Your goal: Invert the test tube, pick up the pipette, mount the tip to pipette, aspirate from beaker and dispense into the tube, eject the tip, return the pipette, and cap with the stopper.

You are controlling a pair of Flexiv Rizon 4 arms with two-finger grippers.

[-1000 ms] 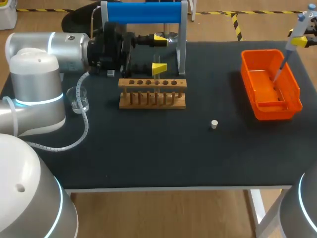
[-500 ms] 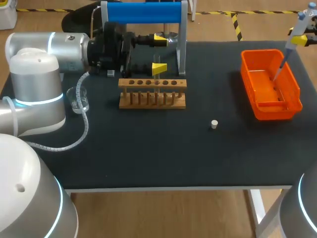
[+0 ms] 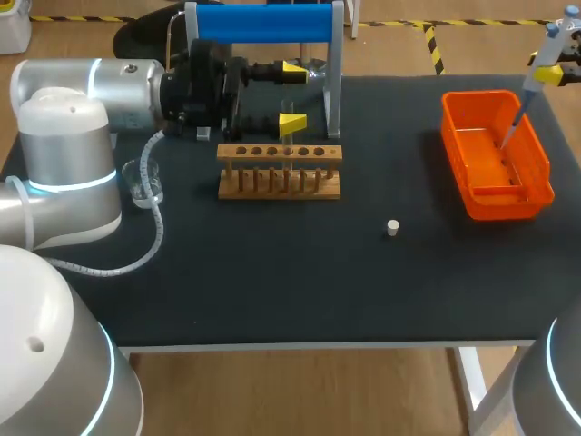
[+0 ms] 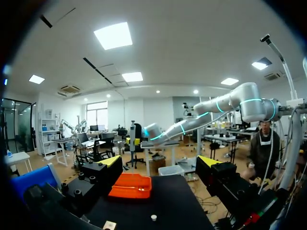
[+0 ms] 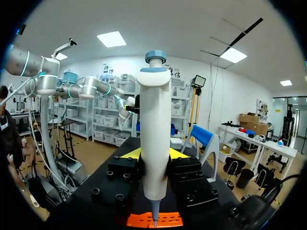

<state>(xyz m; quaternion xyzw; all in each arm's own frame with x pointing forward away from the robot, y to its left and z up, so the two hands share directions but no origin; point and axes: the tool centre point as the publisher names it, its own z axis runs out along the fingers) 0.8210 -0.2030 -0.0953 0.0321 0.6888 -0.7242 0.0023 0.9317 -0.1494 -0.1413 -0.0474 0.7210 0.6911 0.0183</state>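
Note:
My right gripper [image 5: 154,155] is shut on the white pipette [image 5: 154,139] with a blue cap. In the head view it holds the pipette [image 3: 537,80] at the far right, its thin end down inside the orange bin [image 3: 536,186]. My left gripper [image 3: 290,96] stands open high over the table, on the near side of the wooden tube rack [image 3: 280,182], one yellow tip above the other. A clear test tube [image 3: 288,143] stands upright in the rack below the nearer tip. The left wrist view shows nothing between the left gripper's fingers [image 4: 111,161]. A small white stopper [image 3: 392,227] lies on the black mat. A glass beaker [image 3: 145,182] stands left of the rack.
The blue-topped pipette stand [image 3: 263,23] rises behind the rack and the left gripper. A coiled cable [image 3: 154,238] from the left arm hangs above the mat beside the beaker. The orange bin [image 4: 130,185] and the stopper [image 4: 153,217] lie ahead of the left gripper.

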